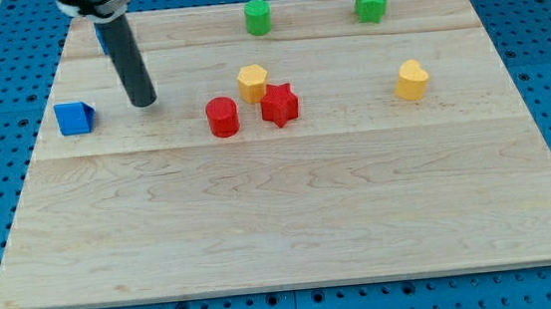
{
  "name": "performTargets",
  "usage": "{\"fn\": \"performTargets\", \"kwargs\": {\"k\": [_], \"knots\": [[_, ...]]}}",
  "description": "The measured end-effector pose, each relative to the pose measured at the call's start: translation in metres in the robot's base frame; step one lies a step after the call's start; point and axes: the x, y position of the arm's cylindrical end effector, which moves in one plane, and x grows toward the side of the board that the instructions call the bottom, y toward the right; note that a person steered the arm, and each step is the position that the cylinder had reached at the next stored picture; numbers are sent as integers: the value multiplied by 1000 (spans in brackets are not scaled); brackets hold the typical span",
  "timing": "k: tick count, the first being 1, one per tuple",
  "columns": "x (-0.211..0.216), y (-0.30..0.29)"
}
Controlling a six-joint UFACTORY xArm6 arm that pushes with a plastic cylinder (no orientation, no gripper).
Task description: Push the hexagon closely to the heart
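Red cylinder [222, 116] sits nearest you | yellow hexagon [252, 81] touches red star [279, 105] | yellow heart [411, 80] far right | my tip [146, 103] beside blue block [74, 118] | no claw, just a rod

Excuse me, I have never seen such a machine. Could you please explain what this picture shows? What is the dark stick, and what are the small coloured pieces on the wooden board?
This is one camera picture of a robot arm's work table. The dark stick is the arm's end effector, a plain rod; my tip slides on the wooden board and pushes blocks. It holds nothing.

On the board lie a blue block at the view's left, a second blue block partly hidden behind the rod, a red cylinder, a yellow hexagon touching a red star, a yellow heart at the right, and a green cylinder and a green star at the top.

My tip stands between the blue block and the red cylinder, touching neither.
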Motion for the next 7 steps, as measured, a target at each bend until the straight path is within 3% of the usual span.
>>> {"fn": "performTargets", "kwargs": {"k": [4, 7], "knots": [[-1, 15], [-31, 126]]}}
